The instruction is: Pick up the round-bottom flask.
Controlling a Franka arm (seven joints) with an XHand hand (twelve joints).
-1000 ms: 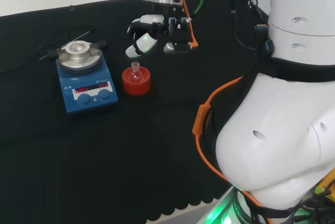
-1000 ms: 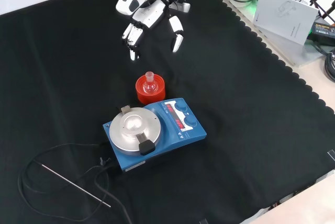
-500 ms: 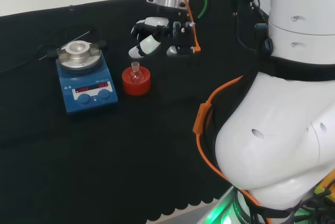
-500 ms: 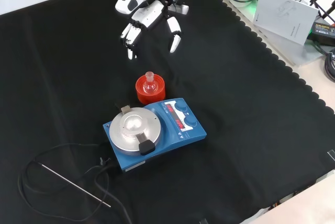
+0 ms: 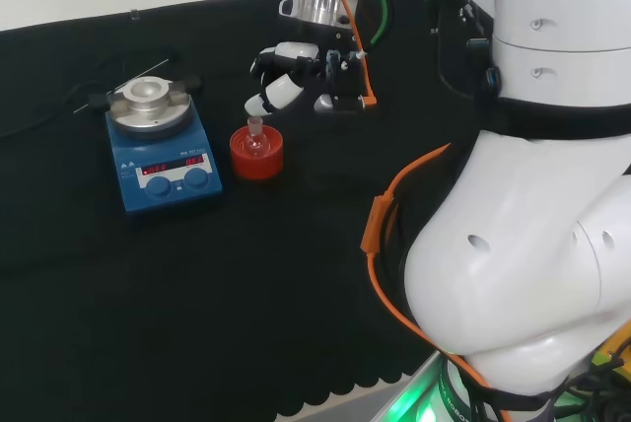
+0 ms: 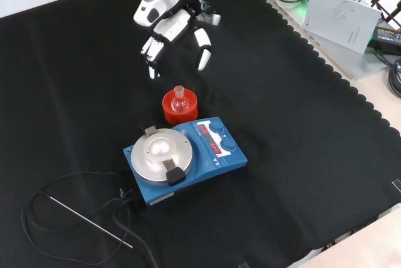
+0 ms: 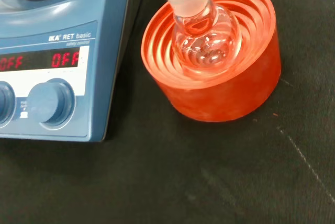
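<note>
Near the middle of the table, a bit toward its far edge in the head view, sits the round-bottom flask [image 5: 256, 139]. It is small and made of clear glass. Its round belly rests in a red ribbed stand [image 5: 257, 153], and its short neck points up. A round bottom would roll on flat cloth, so the ring keeps the flask up and steady. From the wrist view, the flask [image 7: 203, 33] sits in the middle of the stand's rings [image 7: 220, 82], and it looks empty.

Just beside the stand is a blue stirrer box [image 6: 188, 158] with a silver plate on top. They look to be touching or almost touching on that side. That side is crowded, so the open side is the easier way in.

Up above and a little farther off hangs the robot hand [image 6: 172, 30]. Its fingers [image 6: 203, 56] are spread wide and point down, and it holds nothing. It is not touching the flask yet. I think the fingers are spread so they can come down around the neck, because the neck is the only part that sticks up out of the ring.
</note>
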